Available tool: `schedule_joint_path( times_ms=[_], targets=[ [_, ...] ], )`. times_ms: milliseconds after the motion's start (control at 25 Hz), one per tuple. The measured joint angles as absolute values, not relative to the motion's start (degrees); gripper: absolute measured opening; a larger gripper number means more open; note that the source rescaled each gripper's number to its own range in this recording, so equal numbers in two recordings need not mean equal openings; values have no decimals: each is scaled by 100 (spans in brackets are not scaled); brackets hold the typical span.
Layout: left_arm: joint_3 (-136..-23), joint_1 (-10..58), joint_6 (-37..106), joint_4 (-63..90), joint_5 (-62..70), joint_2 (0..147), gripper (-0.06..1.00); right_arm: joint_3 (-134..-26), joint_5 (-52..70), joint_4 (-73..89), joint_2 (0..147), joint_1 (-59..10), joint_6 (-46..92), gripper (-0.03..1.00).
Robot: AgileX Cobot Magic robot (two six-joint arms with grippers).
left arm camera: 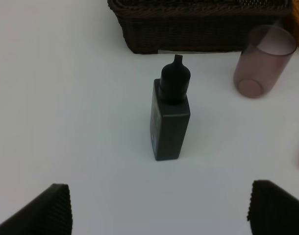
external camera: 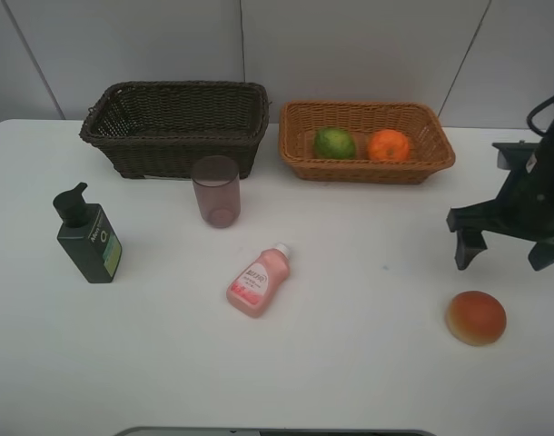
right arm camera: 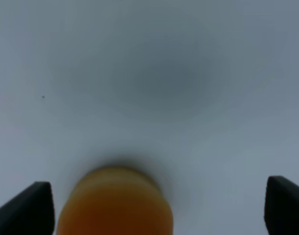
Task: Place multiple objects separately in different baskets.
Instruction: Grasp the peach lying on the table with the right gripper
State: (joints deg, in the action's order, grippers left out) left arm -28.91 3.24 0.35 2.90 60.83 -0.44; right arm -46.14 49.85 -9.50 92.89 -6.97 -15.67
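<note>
The dark brown basket (external camera: 173, 150) stands empty at the back. The light tan basket (external camera: 368, 171) beside it holds the green citrus (external camera: 335, 143) and the orange (external camera: 389, 145). On the table are the mauve cup (external camera: 215, 191), the dark green pump bottle (external camera: 88, 238), the pink bottle (external camera: 258, 280) lying down, and the red-yellow fruit (external camera: 476, 318). My right gripper (external camera: 502, 259) is open, above and just behind the fruit (right arm camera: 115, 203). My left gripper (left arm camera: 159, 213) is open and empty, with the pump bottle (left arm camera: 170, 117) ahead of it. It is out of the exterior view.
In the left wrist view the cup (left arm camera: 263, 61) and the dark basket (left arm camera: 198, 34) stand beyond the pump bottle. The white table (external camera: 368, 272) runs back to a white wall behind the baskets.
</note>
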Motion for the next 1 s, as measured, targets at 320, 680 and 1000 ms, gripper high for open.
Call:
schedule_joint_path(
  times_ms=[320, 680, 1000],
  targets=[
    [-2891, 324, 35, 290, 6083, -44, 92, -4014, 4385, -641, 8949, -697, -1567, 85],
    [-2891, 324, 35, 290, 6083, -44, 92, -3488, 3832, -518, 8815, -1011, -1587, 85],
    [-2891, 324, 35, 290, 6083, -44, 92, -3248, 3524, -498, 8811, -1198, -1587, 85]
  ],
)
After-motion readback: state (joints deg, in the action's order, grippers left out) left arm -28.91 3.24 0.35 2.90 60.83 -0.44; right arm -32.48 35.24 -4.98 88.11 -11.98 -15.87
